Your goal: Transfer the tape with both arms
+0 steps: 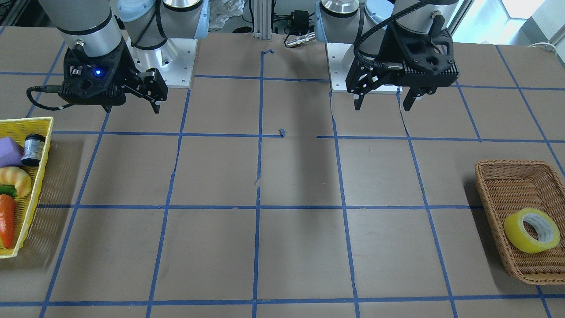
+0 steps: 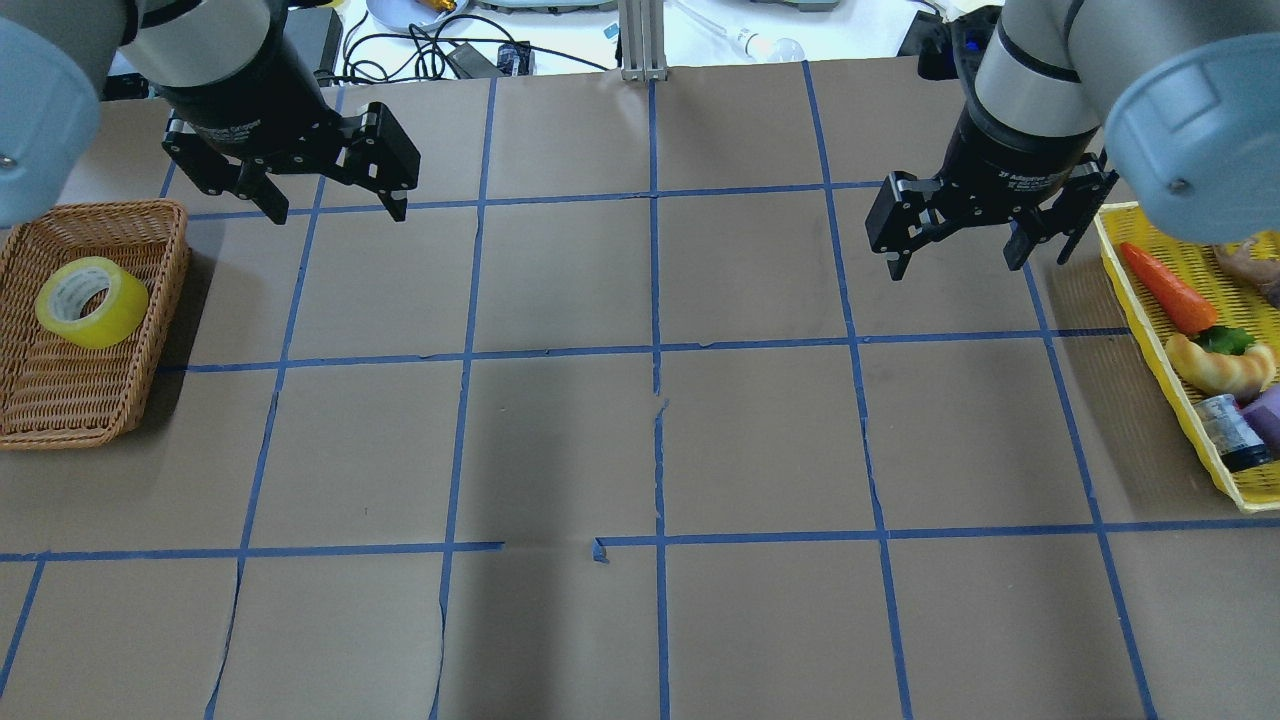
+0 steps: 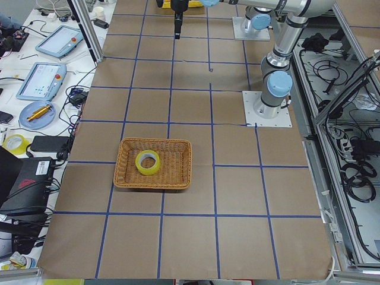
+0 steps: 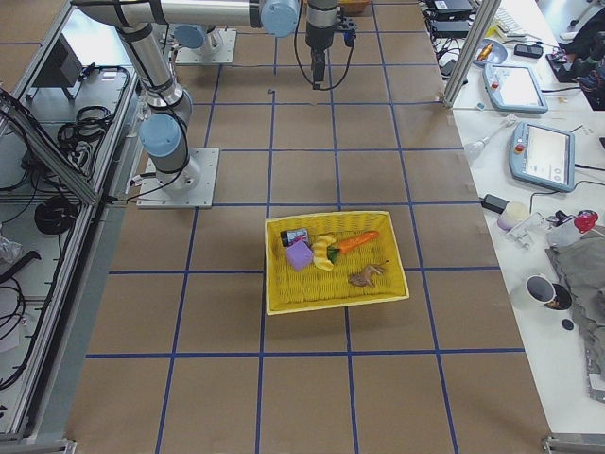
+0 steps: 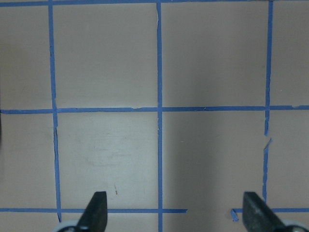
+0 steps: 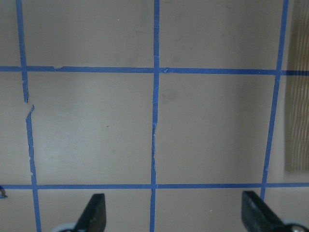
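The yellow tape roll point(image 2: 92, 302) lies in a brown wicker basket point(image 2: 60, 412) at the table's left end; it also shows in the front view point(image 1: 532, 230) and the left side view point(image 3: 148, 162). My left gripper point(image 2: 335, 212) hangs open and empty above the table, beyond and to the right of the basket, well apart from the tape. In the front view it point(image 1: 383, 107) sits near its base. My right gripper point(image 2: 955, 265) is open and empty above the right half of the table, on the left in the front view point(image 1: 131, 109). Both wrist views show only bare table between open fingers point(image 5: 99, 209) point(image 6: 96, 209).
A yellow plastic basket point(image 2: 1180, 400) at the right end holds a toy carrot point(image 2: 1165, 288), a croissant point(image 2: 1220, 365), a small can point(image 2: 1230, 432) and a purple block; it also shows in the right side view point(image 4: 284, 303). Blue tape lines grid the brown table.
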